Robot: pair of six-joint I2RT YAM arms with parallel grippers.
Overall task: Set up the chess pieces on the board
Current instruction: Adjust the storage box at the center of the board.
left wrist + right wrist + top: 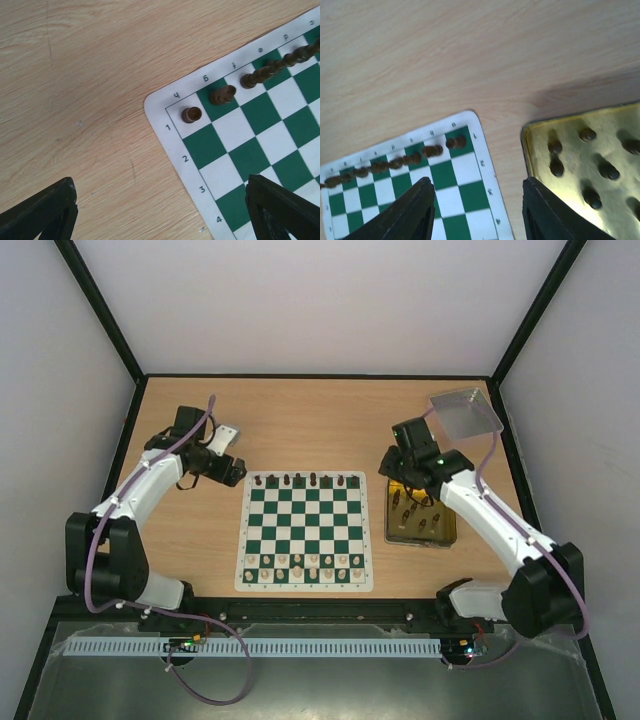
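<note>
The green-and-white board (305, 526) lies in the middle of the table. A row of dark chess pieces (305, 480) stands along its far edge. In the left wrist view these pieces (191, 115) run from the corner square. My left gripper (236, 473) hovers open just off the far left corner of the board (260, 130), its fingers (45, 212) wide apart with nothing between. My right gripper (393, 478) hangs open and empty over the gap between the board (465, 170) and the gold tin (615, 130). Several dark pieces (556, 167) lie in that tin.
Cream pieces (305, 566) fill the board's two near rows. The gold tin (447, 532) sits right of the board. A grey tray (465, 412) rests at the back right corner. Bare wood (90, 75) stretches left of and behind the board.
</note>
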